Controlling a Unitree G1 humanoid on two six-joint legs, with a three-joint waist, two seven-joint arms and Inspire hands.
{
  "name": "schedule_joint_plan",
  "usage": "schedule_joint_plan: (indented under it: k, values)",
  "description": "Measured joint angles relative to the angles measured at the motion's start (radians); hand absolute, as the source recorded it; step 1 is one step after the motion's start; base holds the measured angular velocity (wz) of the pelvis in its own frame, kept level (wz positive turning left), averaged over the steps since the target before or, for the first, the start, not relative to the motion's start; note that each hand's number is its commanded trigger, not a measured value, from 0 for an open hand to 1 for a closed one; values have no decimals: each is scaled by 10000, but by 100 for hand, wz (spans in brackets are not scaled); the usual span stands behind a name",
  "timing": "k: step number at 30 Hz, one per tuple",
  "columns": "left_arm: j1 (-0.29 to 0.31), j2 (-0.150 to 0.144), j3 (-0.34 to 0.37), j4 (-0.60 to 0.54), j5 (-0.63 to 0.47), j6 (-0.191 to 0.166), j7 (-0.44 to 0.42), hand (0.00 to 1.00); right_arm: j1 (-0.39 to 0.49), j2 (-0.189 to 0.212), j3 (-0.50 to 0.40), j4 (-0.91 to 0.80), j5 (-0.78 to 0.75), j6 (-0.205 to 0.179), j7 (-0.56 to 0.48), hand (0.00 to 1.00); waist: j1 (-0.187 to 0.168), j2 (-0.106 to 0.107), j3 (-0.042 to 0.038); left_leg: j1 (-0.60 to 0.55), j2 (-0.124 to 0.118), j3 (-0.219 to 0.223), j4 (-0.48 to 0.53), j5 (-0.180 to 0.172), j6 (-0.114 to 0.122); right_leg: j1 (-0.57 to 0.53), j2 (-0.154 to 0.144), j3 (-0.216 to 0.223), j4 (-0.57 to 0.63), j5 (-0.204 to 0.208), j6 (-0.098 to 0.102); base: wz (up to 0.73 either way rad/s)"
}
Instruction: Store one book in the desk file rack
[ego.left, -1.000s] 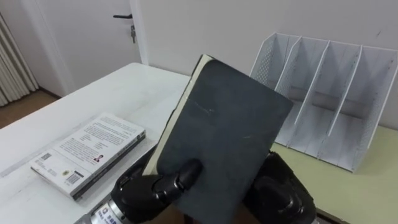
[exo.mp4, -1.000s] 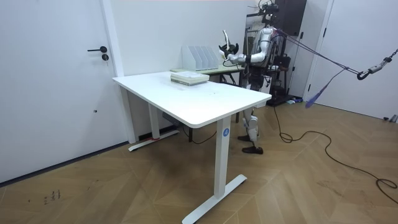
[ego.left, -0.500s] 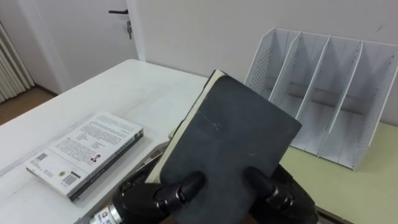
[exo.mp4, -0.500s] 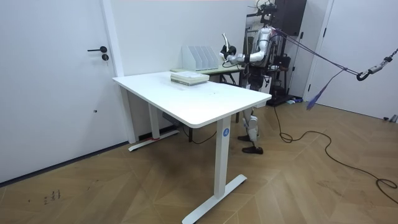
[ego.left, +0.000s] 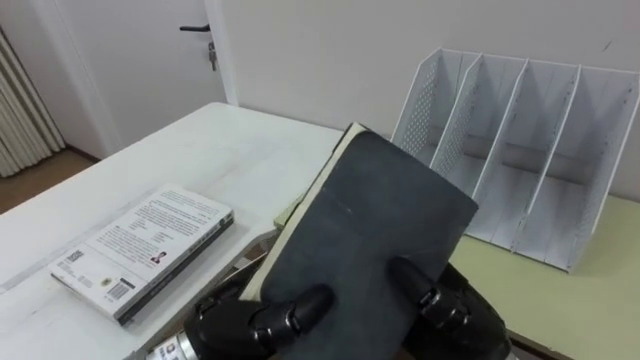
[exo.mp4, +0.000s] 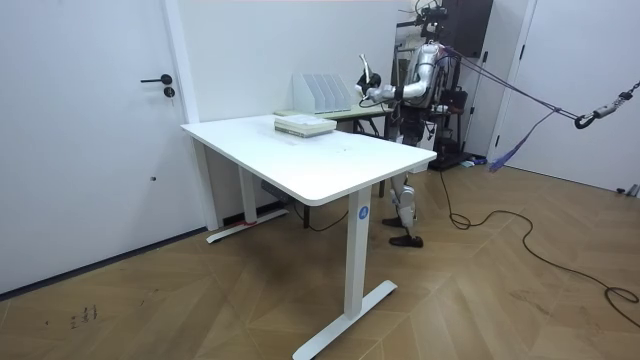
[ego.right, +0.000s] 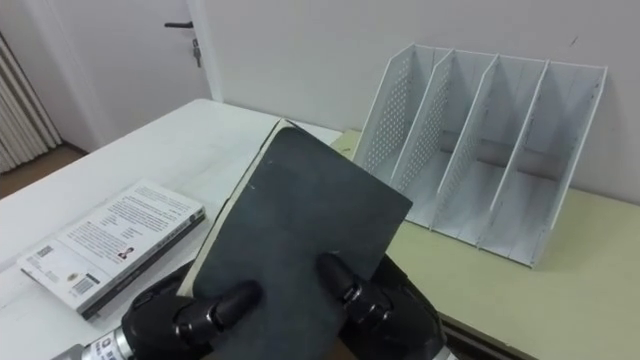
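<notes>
Okay, dark book (ego.left: 370, 240) is up in the air in front of the robot, held by the left hand at its lower end, tilted with the top leaning to the robot's right, cover toward the camera, pale page edges along its left side. Left hand (ego.left: 235, 322) grips the lower left corner, thumb pressed across the cover, remaining fingers hidden behind the book. Right hand (ego.left: 465, 318) is still closing on the lower right side, thumb curled onto the cover. The book sits between the camera and the file rack (ego.left: 520, 150) and is not touching it; its upper right corner overlaps the rack's lower left corner in the left eye view, so that bit of the rack is hidden. The rack is white, upright, with four slots open toward the robot and a perforated left wall, and it stands on a yellow-green desk (ego.left: 600, 290) against the wall. To the robot's left is a white table (ego.left: 200, 150) with a white book (ego.left: 145, 250) lying flat on it, well apart from the held book. Past the table is a white door (ego.left: 130, 60) with a dark handle (ego.left: 197, 28), and a curtain (ego.left: 20, 120) at the far left edge. In the room view the robot stands behind the white table's far end, beside the rack, arms raised.
</notes>
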Motion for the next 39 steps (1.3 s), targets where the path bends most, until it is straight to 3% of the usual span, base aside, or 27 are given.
schedule_joint_plan:
  k: [9,14,20,25,28,32,37,39]
  values:
    - [0,47,23,-1,441,-19,-40,0,-1,-101,-156,10,-138,-211,-72,100,99,-51,43,-5,3,45,8,0,-1,-62,-7,2,-23,1,-4,0]
    - [23,49,12,92,443,-24,-67,0,-1,-332,-163,28,-139,-217,-71,100,185,-179,134,-48,12,11,-9,0,-2,-93,-1,2,-2,-12,-18,0]
    - [304,68,-22,1317,423,-300,85,0,-4,-479,-243,127,-554,-216,-208,100,-10,-275,129,-33,7,13,-42,2,-4,-107,-8,-26,21,-23,-18,-1]
    - [909,51,-212,2854,1206,-678,136,0,-132,-492,-662,-55,-1545,-338,-942,100,-63,-538,84,19,-10,23,-47,4,-6,-175,-11,28,152,-58,-35,-6]
    - [1267,25,-239,3685,2195,-951,532,0,-426,-492,-1010,-64,-2794,-441,-1428,100,-289,-694,101,11,-52,31,-37,4,-6,-158,-13,2,132,-56,-25,1]
    - [1706,-178,-306,4425,3056,-1332,996,0,-574,-449,-1608,-501,-4372,-583,-2058,100,-584,-746,118,97,-65,25,-55,6,-1,8,-12,-26,-1,-4,13,9]
    - [2230,-598,-407,5042,3744,-1914,1656,0,-1121,-391,-1966,-893,-6538,-1330,-3629,100,-768,-831,161,108,-85,10,-180,7,1,-13,63,5,-7,-13,5,-6]
    - [2294,-673,-446,5405,3968,-2214,1688,0,-1144,-285,-2073,-1177,-7362,-1441,-4257,100,-733,-817,164,151,-77,31,-226,7,1,-39,142,124,-19,-4,-2,-14]
